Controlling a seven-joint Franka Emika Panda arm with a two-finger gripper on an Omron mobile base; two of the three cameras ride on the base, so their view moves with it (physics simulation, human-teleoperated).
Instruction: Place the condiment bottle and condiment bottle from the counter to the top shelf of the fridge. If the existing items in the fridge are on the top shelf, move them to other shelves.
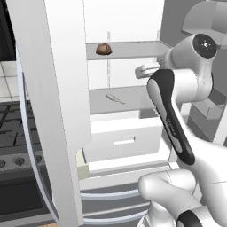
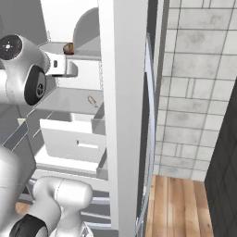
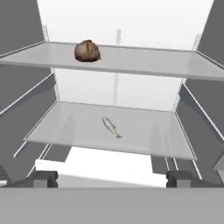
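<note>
Standing open, white fridge (image 1: pixel 48 88) interior with grey side walls takes up most of the scene. White Franka arm (image 1: pixel 170 111) with dark joints reaches toward the shelves. Upper grey glass shelf (image 3: pixel 144 61) carries a round brown lumpy food item (image 3: pixel 87 51) near its left end. Lower grey glass shelf (image 3: pixel 144 131) has a small silvery fish (image 3: pixel 111 127) lying around its middle. White pull-out drawer (image 1: pixel 124 139) sits beneath. Two-finger gripper (image 3: pixel 111 178) jaws spread wide apart, nothing between them, facing the shelves. Condiment bottles' location can't be told.
</note>
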